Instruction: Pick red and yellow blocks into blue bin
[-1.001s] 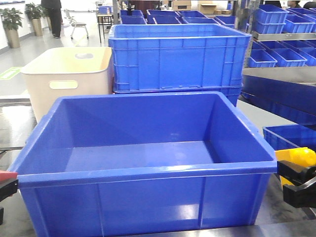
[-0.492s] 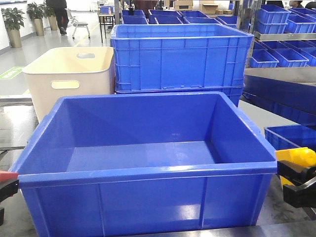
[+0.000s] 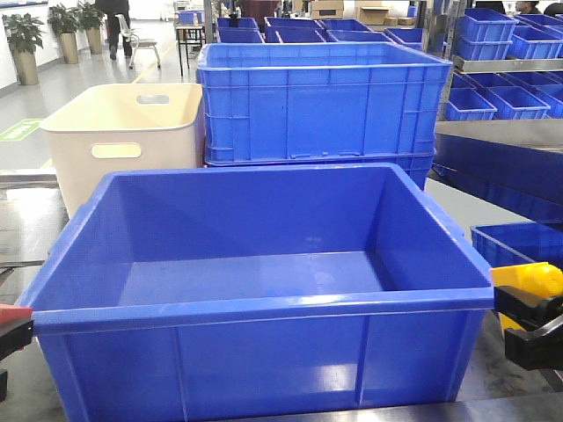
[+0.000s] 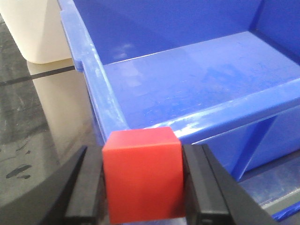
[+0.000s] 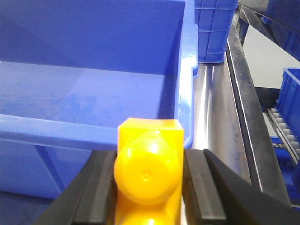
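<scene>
Just outside the near rim of the blue bin [image 3: 264,309], my left hand [image 4: 143,192] clamps the red cube [image 4: 140,168] and my right hand [image 5: 149,197] the yellow brick [image 5: 150,140]. Letting go before clearing that rim could drop them onto the counter [image 5: 213,112].

Person in dark clothes [image 3: 120,22], far background, 11 o'clock of the front view: walking away.
- One second ago: just left of the white metal-framed chair [image 3: 141,40].
- Half a second ago: a step nearer it.
- Now: just beside its left edge, and smaller in frame.

Slim potted green plant [image 3: 88,16]: hidden behind the person a second ago. Now in plain sight at 3 o'clock of the neighbouring potted plant in a tan pot [image 3: 66,26].

The scene slides slightly toward 3 o'clock in frame, in the first half-second only. This shows on:
- beige plastic tub with handle slot [image 3: 123,132]
- ribbed-sided blue plastic crate [image 3: 321,105]
- near-left rim corner of the bright-blue smooth-walled plastic bin [image 3: 53,315]
</scene>
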`<state>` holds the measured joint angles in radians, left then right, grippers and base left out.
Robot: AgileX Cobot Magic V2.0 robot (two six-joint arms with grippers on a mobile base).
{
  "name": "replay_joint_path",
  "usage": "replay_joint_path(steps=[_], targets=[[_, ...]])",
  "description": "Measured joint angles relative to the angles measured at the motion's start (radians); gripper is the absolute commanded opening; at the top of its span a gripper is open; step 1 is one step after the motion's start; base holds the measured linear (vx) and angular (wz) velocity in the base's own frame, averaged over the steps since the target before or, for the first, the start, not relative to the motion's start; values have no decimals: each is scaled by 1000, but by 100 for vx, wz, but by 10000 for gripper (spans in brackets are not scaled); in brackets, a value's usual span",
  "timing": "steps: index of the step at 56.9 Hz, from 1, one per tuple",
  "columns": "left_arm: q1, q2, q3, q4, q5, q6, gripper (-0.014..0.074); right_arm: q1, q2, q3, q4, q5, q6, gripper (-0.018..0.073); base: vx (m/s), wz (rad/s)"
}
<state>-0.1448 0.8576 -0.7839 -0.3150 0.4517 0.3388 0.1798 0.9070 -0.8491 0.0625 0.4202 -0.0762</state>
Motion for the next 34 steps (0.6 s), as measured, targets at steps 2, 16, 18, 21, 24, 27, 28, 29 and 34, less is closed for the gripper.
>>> replay_joint_path(steps=[2, 16, 18, 21, 24, 27, 28, 29, 34], targets=[[0, 0, 0, 0, 0, 0, 2, 0, 0, 0, 0, 0, 0, -10, 0, 0], [0, 6, 0, 0, 16, 0, 2, 0, 0, 0, 1, 0, 0, -10, 0, 0], [0, 9, 0, 0, 19, 0, 2, 0, 0, 0, 1, 0, 0, -10, 0, 0], [0, 12, 0, 0, 20, 0, 2, 0, 0, 0, 1, 0, 0, -10, 0, 0], [0, 9, -1, 0, 19, 0, 2, 0, 0, 0, 2, -1, 0, -10, 0, 0], [0, -1, -10, 0, 15, 0, 2, 0, 0, 0, 2, -1, 0, -10, 0, 0], [0, -7, -14, 0, 13, 0, 2, 0, 0, 0, 2, -1, 0, -10, 0, 0], [0, -12, -21, 0, 9, 0, 2, 0, 0, 0, 3, -2, 0, -10, 0, 0], [0, -41, -63, 0, -15, 0, 2, 0, 0, 0, 3, -10, 2, -10, 0, 0]])
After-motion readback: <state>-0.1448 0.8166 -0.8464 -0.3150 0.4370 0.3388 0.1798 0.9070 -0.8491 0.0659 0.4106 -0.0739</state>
